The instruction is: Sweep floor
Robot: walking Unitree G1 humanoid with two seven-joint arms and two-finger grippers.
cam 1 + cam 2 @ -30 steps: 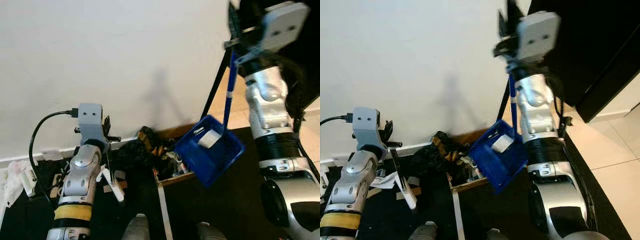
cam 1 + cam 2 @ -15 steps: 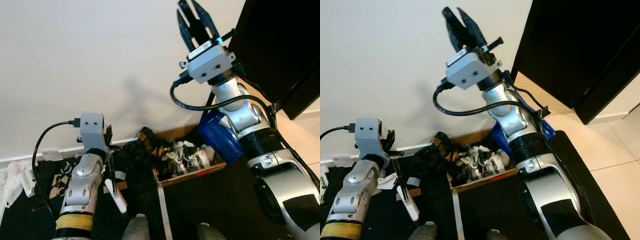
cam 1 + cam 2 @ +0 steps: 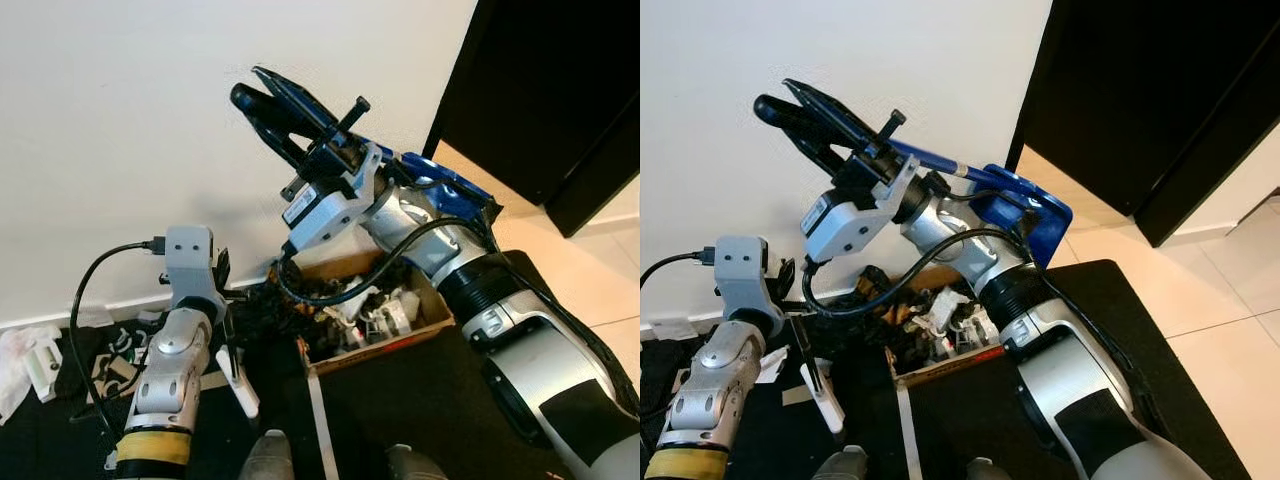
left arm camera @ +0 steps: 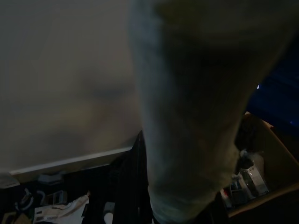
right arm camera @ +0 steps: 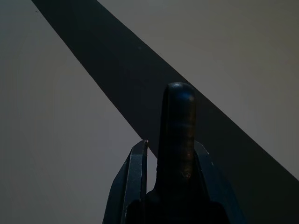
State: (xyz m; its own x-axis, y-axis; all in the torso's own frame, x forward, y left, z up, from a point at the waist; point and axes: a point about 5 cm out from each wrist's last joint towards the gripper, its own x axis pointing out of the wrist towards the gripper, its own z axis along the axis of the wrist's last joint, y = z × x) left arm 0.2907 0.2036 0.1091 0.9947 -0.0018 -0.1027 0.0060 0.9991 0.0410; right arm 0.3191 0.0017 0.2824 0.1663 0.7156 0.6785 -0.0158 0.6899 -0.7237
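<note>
The right pincer [image 3: 800, 115] is raised high and clamped on the blue handle [image 3: 940, 163] of the dustpan [image 3: 1025, 215], whose scoop sits behind and below it, tipped over the cardboard box [image 3: 385, 320] of litter by the wall. Judged from this, the step in hand is emptying the pan: hold the tilt steady with the scoop's mouth kept over the box rim until nothing clings, and avoid swinging toward the dark door. Low beside the box, the left pincer [image 3: 225, 300] grips the thin stem of a white-tipped brush [image 3: 240, 385], which should stay clear of the box while the pan drains.
</note>
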